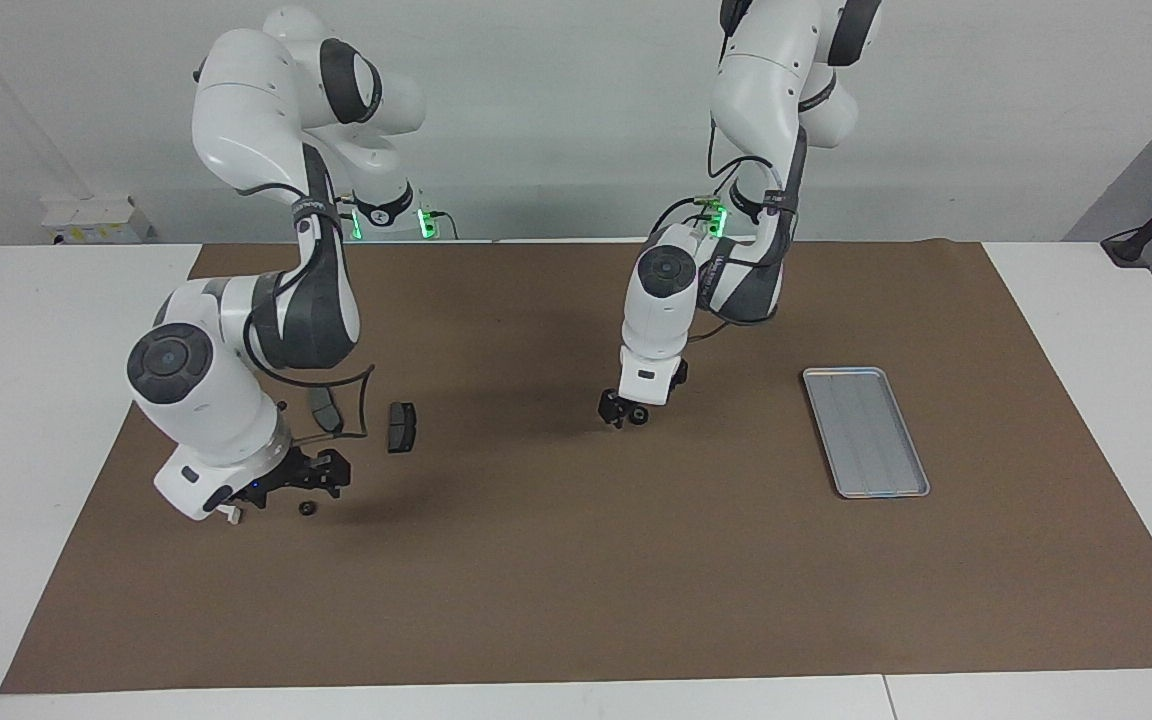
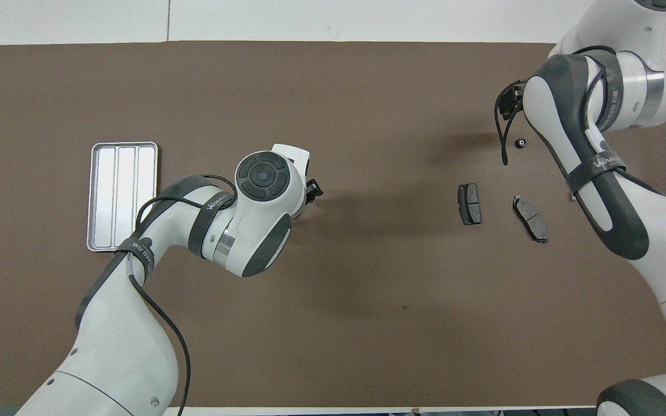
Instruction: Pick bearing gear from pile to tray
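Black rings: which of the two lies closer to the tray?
The black ring under the left gripper at mid-table; the other ring lies beside the right gripper.

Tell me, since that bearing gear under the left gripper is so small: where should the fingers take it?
Across its round outer rim, coming straight down. The bearing gear lies flat on the brown mat with nothing beside it, so any two facing sides of the rim suit. The left gripper is already low at it, fingers open.

Plain pale wall point(image 1: 556, 110) up top, white table point(image 1: 46, 330) below, brown mat point(image 1: 576, 560) spread across it, small white box point(image 1: 96, 220) at the wall
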Action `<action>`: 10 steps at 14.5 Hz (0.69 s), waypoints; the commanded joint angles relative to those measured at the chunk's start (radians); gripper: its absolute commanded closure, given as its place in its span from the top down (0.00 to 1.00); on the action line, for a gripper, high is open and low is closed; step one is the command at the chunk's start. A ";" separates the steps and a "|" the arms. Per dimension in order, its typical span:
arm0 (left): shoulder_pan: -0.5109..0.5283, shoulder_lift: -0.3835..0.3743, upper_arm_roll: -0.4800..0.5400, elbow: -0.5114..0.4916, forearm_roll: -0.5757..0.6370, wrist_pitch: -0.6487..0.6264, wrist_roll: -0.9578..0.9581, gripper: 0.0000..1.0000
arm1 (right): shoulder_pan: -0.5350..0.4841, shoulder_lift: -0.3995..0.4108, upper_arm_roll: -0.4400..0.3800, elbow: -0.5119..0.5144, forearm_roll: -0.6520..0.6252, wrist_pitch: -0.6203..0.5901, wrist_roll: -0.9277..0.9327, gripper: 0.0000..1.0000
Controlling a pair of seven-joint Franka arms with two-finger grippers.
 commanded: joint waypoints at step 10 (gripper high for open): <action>-0.018 -0.010 0.014 -0.051 0.013 0.070 -0.049 0.87 | -0.041 -0.062 -0.008 -0.312 -0.016 0.333 -0.070 1.00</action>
